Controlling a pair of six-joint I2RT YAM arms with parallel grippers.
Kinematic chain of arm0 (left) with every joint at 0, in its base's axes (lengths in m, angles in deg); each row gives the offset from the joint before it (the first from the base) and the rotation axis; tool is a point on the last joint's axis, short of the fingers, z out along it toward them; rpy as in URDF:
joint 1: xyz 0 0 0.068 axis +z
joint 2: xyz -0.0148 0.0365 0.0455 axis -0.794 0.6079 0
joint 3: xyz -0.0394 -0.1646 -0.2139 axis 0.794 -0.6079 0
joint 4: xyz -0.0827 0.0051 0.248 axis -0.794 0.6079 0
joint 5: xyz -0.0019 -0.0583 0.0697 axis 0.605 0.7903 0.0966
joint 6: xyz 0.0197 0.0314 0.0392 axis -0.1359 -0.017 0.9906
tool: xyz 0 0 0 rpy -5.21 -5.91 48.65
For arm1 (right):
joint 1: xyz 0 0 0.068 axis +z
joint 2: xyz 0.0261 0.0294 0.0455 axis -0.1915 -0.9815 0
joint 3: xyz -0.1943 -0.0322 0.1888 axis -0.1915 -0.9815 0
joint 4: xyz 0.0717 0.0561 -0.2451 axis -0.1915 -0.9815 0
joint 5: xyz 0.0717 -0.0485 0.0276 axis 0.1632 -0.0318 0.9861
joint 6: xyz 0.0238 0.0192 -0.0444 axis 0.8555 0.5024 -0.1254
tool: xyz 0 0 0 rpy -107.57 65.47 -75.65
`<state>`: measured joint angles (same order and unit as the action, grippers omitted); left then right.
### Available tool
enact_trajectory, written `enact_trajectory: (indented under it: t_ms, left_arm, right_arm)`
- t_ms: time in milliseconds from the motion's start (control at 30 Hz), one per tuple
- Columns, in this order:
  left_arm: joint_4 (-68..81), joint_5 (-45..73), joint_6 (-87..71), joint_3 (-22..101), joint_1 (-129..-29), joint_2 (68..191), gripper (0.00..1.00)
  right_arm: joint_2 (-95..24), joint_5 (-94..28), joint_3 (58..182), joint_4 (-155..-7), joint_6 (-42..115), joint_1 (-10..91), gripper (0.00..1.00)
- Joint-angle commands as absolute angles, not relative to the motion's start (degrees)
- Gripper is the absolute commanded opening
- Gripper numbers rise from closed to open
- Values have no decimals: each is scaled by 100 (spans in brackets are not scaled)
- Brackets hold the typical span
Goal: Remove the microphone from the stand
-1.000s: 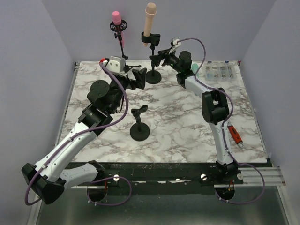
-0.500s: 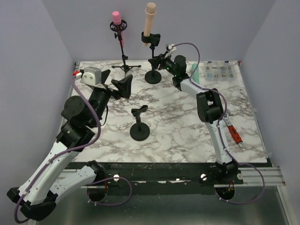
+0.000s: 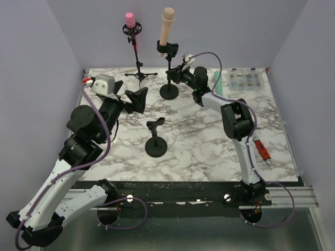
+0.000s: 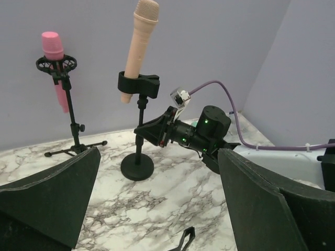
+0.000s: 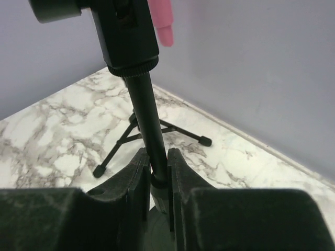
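Steadiness at the pole decides this step. The left gripper [image 3: 131, 99], nearer the arm bases than the round-footed stand [image 3: 169, 91] and off to its left, hangs with its fingers spread wide and holds nothing. The right gripper [image 3: 175, 72] is clamped narrowly on the stand's pole [image 5: 149, 120], partway up, below the clip. The beige microphone [image 4: 138, 44] sits tilted in the black clip [image 4: 137, 83] at the stand's top. I judge the sound way is for the right gripper to brace the pole while the left takes the microphone's body above the clip and draws it out along its own slant, not sideways, lest the stand tip. Nearer than the stand, a bare clip stand [image 3: 155, 148] lies off the left arm's likely path; a red-handled tool [image 3: 263, 151] lies well to the right. Right of the stand is a clear box [image 3: 244, 79]; behind-left, close by, a pink microphone [image 3: 130, 21] on a tripod [image 3: 140, 65].
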<state>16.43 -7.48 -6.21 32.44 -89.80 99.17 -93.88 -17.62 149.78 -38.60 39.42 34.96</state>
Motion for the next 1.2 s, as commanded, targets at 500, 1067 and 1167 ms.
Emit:
enact_trajectory:
  t_ms: [500, 1067, 1167]
  left_arm:
    - [1513, 1626, 127, 6161, -7556, 13831, 98]
    - [689, 1004, 640, 8044, -7465, 16119, 91]
    - [734, 972, 590, 8286, -7463, 16316, 80]
  right_arm:
    - [-8035, -406, 12702, -3477, 4596, 3631, 1]
    - [-7944, -441, 12694, -4001, 4253, 3695, 1]
    - [-7938, -458, 12651, -4086, 4151, 3719, 1]
